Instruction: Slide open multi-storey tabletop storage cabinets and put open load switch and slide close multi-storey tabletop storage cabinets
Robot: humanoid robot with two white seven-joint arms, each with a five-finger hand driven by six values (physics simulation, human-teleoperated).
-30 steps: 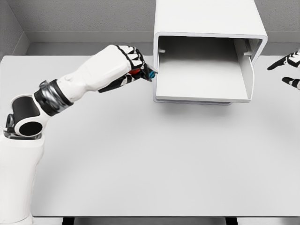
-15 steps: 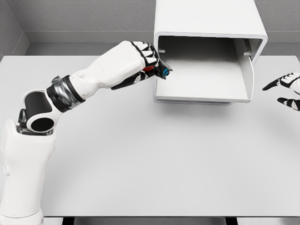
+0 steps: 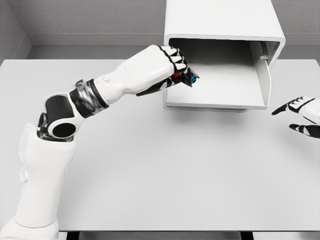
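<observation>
Moved rightward, my left robot hand, pinching the load switch, now crosses the open cabinet drawer's left wall; drawer floor lies just right; right robot hand spread.

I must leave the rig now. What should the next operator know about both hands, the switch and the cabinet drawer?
Left hand: shut on the load switch, held over the left edge of the open drawer.
Right hand: open, holds nothing, over the table right of the cabinet.
Done: drawer slid open, switch picked up.
Left: set the switch inside the drawer, let go, slide the drawer shut.
</observation>
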